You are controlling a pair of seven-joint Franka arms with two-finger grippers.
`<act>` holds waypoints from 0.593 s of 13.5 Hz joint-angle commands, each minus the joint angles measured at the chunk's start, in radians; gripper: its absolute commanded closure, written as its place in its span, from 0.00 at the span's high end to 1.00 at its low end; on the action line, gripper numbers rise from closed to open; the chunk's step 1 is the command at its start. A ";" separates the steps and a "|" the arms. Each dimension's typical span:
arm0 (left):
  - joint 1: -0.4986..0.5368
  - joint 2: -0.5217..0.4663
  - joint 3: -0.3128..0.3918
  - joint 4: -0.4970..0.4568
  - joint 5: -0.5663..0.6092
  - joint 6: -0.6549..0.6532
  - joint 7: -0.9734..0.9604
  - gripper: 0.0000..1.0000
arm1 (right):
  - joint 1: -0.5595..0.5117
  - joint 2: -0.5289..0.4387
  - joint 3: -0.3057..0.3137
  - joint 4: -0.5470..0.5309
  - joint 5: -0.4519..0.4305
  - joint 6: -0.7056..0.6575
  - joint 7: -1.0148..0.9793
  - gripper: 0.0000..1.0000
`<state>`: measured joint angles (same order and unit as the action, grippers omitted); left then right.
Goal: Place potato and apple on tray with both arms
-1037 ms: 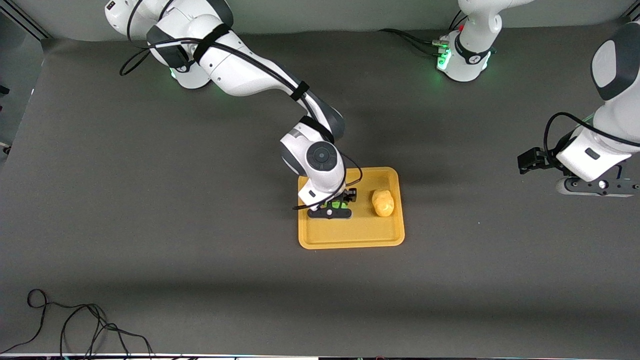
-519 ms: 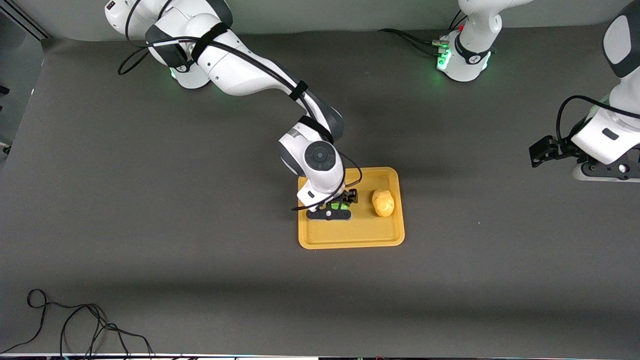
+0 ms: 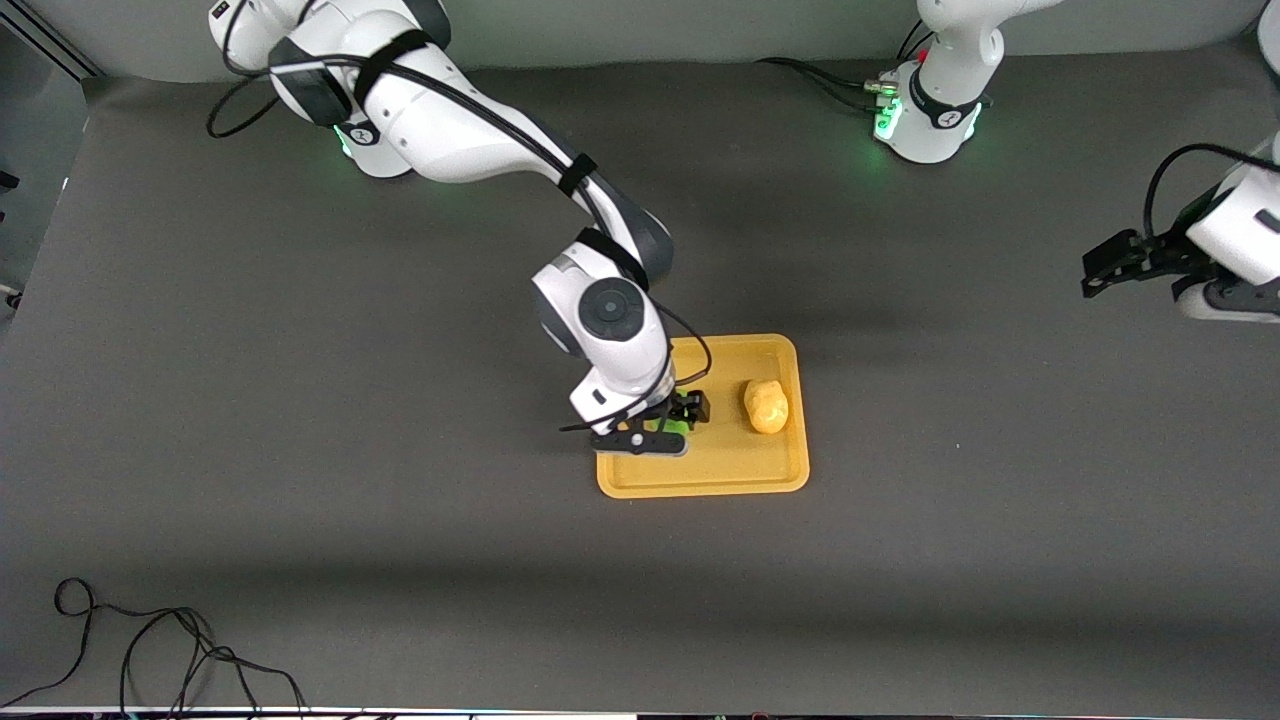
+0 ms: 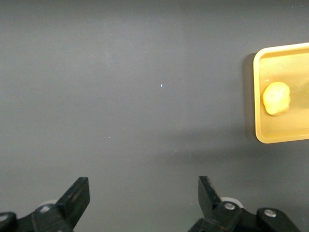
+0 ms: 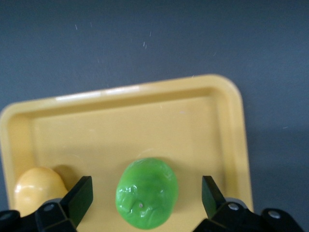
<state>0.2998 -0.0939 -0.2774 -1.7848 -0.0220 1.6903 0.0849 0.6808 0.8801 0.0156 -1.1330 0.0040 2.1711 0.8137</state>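
The yellow-orange tray [image 3: 700, 488] lies mid-table. The yellow-tan potato [image 3: 766, 405] rests on it toward the left arm's end. The green apple [image 3: 673, 424] rests on the tray beside the potato and is mostly hidden under my right gripper [image 3: 643, 441]. In the right wrist view the right gripper [image 5: 146, 192] is open, one finger on each side of the apple [image 5: 147, 192] with a gap on both sides; the potato [image 5: 37, 188] and tray [image 5: 145, 128] show too. My left gripper [image 3: 1228, 300] is over bare table at the left arm's end, open and empty [image 4: 144, 191]. The left wrist view also shows the tray [image 4: 280, 139] and potato [image 4: 276, 98].
Dark grey mat [image 3: 400, 500] covers the table around the tray. A loose black cable [image 3: 150, 650] lies at the edge nearest the front camera, toward the right arm's end. The arm bases [image 3: 930, 120] stand along the edge farthest from the front camera.
The right arm's wrist has shifted a little toward its own end of the table, its gripper still over the apple. The left arm has drawn away from the tray toward its own end of the table.
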 commanded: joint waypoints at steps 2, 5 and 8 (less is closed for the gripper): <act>-0.030 -0.024 0.049 0.016 -0.018 -0.038 0.022 1.00 | -0.050 -0.222 -0.022 -0.128 -0.010 -0.092 0.012 1.00; -0.116 -0.020 0.119 0.027 -0.016 -0.041 0.021 1.00 | -0.092 -0.380 -0.051 -0.237 -0.012 -0.135 0.006 1.00; -0.116 -0.007 0.132 0.038 -0.015 -0.043 0.022 1.00 | -0.106 -0.536 -0.126 -0.355 -0.010 -0.197 -0.174 1.00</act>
<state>0.2054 -0.1128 -0.1748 -1.7725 -0.0292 1.6716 0.0972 0.5773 0.4809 -0.0672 -1.3419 0.0035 1.9830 0.7282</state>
